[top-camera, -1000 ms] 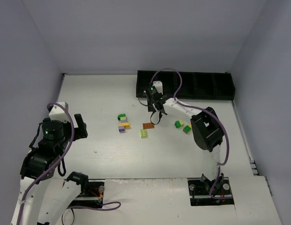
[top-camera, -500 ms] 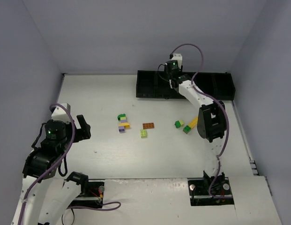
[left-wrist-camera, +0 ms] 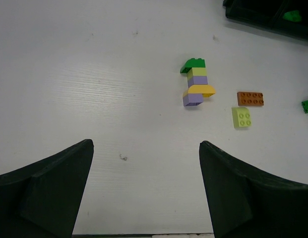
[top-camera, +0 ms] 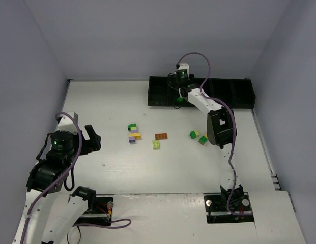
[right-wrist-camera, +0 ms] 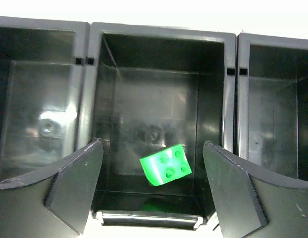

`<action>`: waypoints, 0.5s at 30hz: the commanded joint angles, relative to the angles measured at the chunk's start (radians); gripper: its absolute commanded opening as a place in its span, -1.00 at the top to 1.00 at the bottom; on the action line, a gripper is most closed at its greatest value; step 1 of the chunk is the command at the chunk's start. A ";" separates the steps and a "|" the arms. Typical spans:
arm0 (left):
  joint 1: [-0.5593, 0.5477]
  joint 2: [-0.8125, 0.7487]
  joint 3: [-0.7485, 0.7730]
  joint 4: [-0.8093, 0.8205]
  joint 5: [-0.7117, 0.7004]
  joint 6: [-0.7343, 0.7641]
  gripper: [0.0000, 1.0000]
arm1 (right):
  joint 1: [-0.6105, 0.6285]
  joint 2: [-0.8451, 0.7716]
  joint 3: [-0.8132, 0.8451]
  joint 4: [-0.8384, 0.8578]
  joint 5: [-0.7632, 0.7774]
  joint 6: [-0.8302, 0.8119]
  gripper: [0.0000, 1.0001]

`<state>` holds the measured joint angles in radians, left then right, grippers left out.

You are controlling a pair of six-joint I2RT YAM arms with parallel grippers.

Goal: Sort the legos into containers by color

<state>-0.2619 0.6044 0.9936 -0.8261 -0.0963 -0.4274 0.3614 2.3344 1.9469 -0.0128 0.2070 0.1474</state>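
A bright green lego sits tilted inside the tray's second compartment from the left, touching neither finger. My right gripper hangs open just above it; in the top view this gripper is over the black containers. On the table lie a mixed stack of green, lime, lavender and yellow bricks, an orange-brown brick, a lime brick and a green-and-yellow cluster. My left gripper is open and empty, well left of the stack.
The neighbouring compartments in the right wrist view hold nothing. Grey walls close the table at the back and sides. The right arm's elbow hangs beside the green-and-yellow cluster.
My right gripper carried the green brick from mid-table to the tray, then opened and let it go into the second compartment. The left arm shifted slightly.
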 commanded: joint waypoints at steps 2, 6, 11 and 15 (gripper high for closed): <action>-0.005 0.034 0.008 0.077 0.026 -0.014 -0.61 | 0.007 -0.147 0.014 0.062 -0.043 -0.028 -0.61; -0.004 0.060 0.016 0.093 0.035 -0.008 -0.61 | 0.028 -0.272 -0.135 0.063 -0.127 -0.063 -0.52; -0.005 0.070 0.016 0.110 0.047 -0.002 -0.61 | 0.088 -0.462 -0.369 0.063 -0.283 -0.156 -0.47; -0.005 0.072 0.017 0.108 0.052 0.006 -0.61 | 0.163 -0.573 -0.570 0.063 -0.293 -0.270 -0.61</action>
<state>-0.2619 0.6647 0.9890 -0.7795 -0.0578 -0.4278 0.4625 1.8606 1.4738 0.0151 -0.0174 -0.0029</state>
